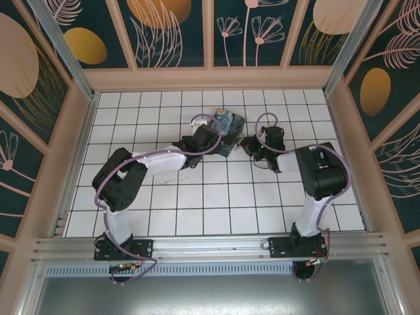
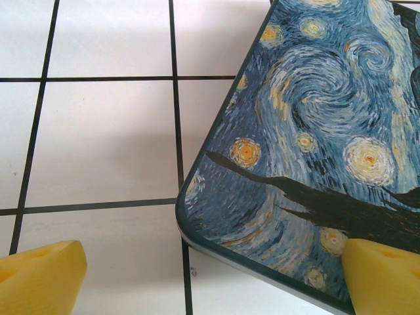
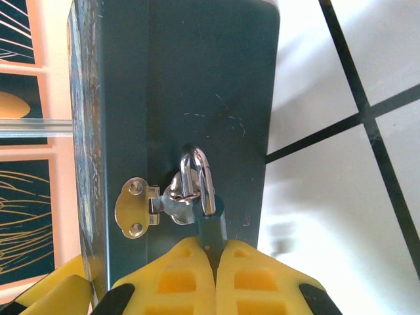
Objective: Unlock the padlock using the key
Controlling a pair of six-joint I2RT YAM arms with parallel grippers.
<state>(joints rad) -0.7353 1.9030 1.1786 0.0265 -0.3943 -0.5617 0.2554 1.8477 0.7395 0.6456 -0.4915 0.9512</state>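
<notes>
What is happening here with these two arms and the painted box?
The right claw is shut on the blue padlock, whose shackle passes through the hasp on the side of the painted box. The left claw is open at a corner of the box lid, one finger over the lid, the other over the tiled floor. The shackle looks closed.

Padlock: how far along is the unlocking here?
Done: the right gripper is shut on the padlock, gripping its blue body. In hand: the left gripper hangs open over a corner of the painted box. Remaining: everything that counts; the shackle looks closed through the hasp on the box's side, so the key has yet to go in and turn.
</notes>
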